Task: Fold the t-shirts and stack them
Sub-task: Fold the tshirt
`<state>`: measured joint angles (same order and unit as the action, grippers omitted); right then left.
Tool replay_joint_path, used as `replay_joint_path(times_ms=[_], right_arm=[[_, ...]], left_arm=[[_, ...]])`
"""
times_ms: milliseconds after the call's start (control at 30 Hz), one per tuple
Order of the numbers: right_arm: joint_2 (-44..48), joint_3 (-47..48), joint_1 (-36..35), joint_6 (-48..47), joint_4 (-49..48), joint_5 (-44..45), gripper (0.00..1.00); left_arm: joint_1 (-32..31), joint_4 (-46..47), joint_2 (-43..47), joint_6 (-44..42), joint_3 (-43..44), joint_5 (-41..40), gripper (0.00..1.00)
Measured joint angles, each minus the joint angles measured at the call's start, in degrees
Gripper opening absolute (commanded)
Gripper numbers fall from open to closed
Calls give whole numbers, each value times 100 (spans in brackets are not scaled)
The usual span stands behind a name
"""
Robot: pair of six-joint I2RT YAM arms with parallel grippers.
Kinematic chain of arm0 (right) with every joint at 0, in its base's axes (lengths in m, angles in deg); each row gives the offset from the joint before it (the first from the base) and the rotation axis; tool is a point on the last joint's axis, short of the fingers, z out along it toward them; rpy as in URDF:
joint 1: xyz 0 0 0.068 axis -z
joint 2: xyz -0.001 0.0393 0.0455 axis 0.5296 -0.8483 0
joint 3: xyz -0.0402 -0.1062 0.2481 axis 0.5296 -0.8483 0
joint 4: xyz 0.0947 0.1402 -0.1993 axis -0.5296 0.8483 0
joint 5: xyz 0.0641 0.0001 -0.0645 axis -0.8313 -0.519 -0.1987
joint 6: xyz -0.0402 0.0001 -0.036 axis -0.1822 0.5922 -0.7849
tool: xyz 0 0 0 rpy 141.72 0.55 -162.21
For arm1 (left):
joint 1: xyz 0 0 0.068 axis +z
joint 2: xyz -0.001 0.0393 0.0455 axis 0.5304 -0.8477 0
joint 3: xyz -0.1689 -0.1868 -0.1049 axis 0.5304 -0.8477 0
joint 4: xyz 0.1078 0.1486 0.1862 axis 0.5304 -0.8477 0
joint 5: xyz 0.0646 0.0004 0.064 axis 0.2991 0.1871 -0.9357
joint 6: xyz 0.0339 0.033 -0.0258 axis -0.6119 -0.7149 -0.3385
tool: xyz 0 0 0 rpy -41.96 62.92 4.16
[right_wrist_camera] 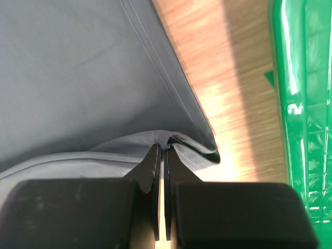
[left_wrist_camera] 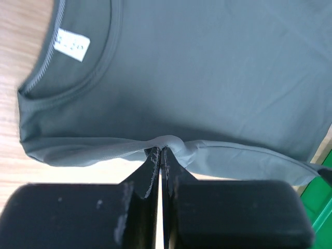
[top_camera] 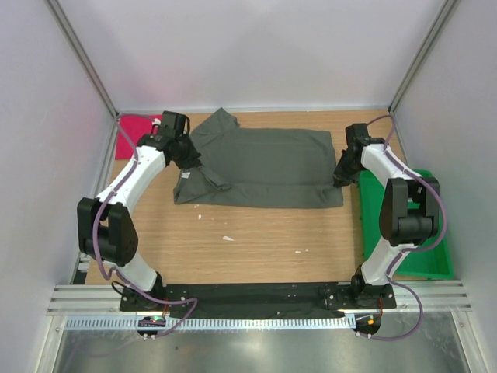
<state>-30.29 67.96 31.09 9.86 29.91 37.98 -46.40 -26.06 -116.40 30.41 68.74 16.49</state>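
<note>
1. Grey shirt [top_camera: 264, 167] lies spread across the far half of the table [top_camera: 256, 241], collar end at left.
2. Left gripper [left_wrist_camera: 160, 151] pressed together, pinching a fold of shirt edge near the collar.
3. Right gripper [right_wrist_camera: 163, 148] pressed together, pinching a fold at the hem corner.
4. Red shirt [top_camera: 133, 134] folded in far left corner, behind the left arm.
5. Green tray [top_camera: 439, 252] at right table edge.

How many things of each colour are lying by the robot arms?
grey shirt: 1
pinkish-red shirt: 1
green tray: 1
Total: 3
</note>
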Motion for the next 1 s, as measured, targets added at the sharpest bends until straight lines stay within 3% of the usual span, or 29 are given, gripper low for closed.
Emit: replay_joint_path(times_ms=[400,800,867,900,933,1000], right_arm=[[-750,1104,140,-17,90,-7,1],[-1244,1287,186,-37,94,-114,2],[-1309,1351,186,-39,90,-146,4],[-1342,1384,186,-39,92,-153,7],[-1370,1410,186,-42,90,-153,9],[-1453,1513,186,-59,96,-138,18]], left_arm=[[229,74,-540,-92,608,212,0],[240,81,-1121,-229,866,398,0],[249,81,-1193,-306,984,407,13],[251,81,-1239,-358,1054,417,23],[256,70,-1305,-442,1147,426,40],[256,-33,-1510,-601,1443,415,51]])
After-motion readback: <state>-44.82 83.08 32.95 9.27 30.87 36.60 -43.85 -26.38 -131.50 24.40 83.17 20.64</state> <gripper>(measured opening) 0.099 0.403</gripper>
